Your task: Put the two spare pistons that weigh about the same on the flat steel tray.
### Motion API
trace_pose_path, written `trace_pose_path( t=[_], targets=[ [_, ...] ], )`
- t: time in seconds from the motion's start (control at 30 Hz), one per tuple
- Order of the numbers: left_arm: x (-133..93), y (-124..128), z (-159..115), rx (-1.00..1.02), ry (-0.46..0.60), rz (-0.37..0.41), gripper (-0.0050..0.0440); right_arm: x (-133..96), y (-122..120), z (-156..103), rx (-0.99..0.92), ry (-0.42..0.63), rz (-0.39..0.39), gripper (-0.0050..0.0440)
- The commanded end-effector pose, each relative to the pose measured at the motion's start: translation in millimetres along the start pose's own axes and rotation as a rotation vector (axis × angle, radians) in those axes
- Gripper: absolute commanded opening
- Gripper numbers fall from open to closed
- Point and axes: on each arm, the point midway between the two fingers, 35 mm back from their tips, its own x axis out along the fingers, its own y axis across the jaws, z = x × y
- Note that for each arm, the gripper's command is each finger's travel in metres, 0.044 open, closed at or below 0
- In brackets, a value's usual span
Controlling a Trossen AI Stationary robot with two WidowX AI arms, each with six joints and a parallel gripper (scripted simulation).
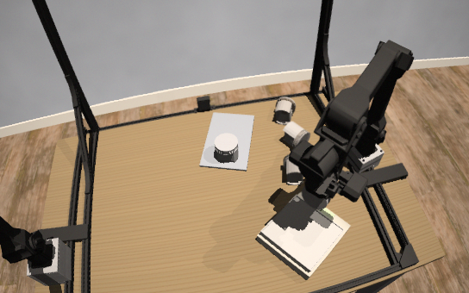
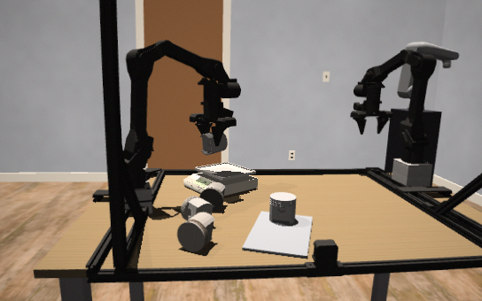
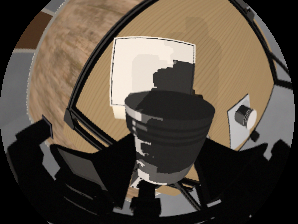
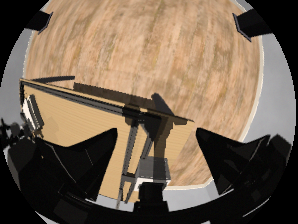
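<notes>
The left jaws (image 2: 213, 136) are clamped on a piston (image 2: 214, 144) (image 3: 169, 135) above the tabletop (image 1: 172, 207) (image 2: 354, 212). One piston (image 1: 226, 146) (image 2: 283, 209) (image 3: 245, 117) stands upright on the steel tray (image 1: 234, 125) (image 2: 270, 241) (image 3: 235, 127); three lie beside it. The right jaws (image 2: 371, 129) are apart, empty.

Five pistons in all: one standing piston (image 1: 226, 146) (image 2: 283, 209) (image 3: 244, 115), three lying pistons (image 1: 294, 134) (image 2: 195, 232), and one raised piston (image 1: 316, 199) (image 2: 213, 143) (image 3: 167, 132). One flat tray (image 1: 237, 125) (image 2: 276, 243) (image 3: 234, 131). One scale (image 1: 308, 258) (image 2: 241, 185) (image 3: 131, 65). Two robot arms, each with one gripper. One table (image 1: 151, 194) (image 2: 372, 230) (image 3: 220, 30) (image 4: 85, 120). One brown door (image 2: 186, 27) and two wall plates (image 2: 326, 76).
</notes>
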Motion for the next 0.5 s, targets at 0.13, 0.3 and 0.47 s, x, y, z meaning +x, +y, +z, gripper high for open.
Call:
trace_pose_path(
  t=[0.13,0.3,0.47],
  targets=[
    [-3,-31,-14,0.188,-0.007,0.004,0.0158,0,0,0,0.0,0.0,0.001,0.044],
    [-2,-55,-24,0.321,-0.006,0.005,0.0158,0,0,0,0.0,0.0,0.001,0.044],
    [-2,-69,-29,0.401,-0.005,0.005,0.0158,0,0,0,0.0,0.0,0.001,0.044]
  ],
)
